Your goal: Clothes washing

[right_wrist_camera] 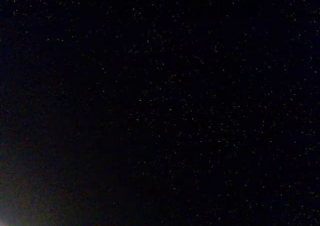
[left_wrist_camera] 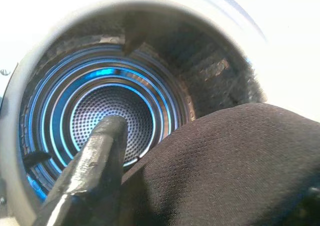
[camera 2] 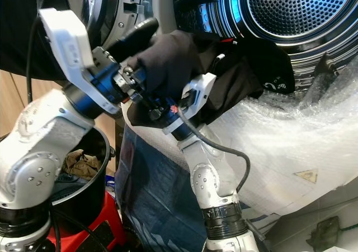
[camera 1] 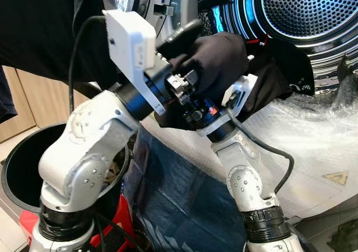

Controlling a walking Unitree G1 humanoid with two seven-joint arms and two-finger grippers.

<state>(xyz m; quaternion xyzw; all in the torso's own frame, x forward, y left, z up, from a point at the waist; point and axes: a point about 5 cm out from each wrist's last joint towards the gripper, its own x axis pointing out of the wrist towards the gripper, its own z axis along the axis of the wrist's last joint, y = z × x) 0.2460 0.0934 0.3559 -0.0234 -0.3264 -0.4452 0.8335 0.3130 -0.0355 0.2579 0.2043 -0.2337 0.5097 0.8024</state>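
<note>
My left gripper (camera 1: 193,51) clamps a black garment (camera 1: 224,62) before the washer drum (camera 1: 313,12); cloth hides my right gripper, so I cannot tell its state.

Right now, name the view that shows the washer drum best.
Left wrist view: it looks straight into the drum, showing its perforated back wall and blue-lit rings. Both eye views cut it off at the top right. The right wrist view is dark.
</note>
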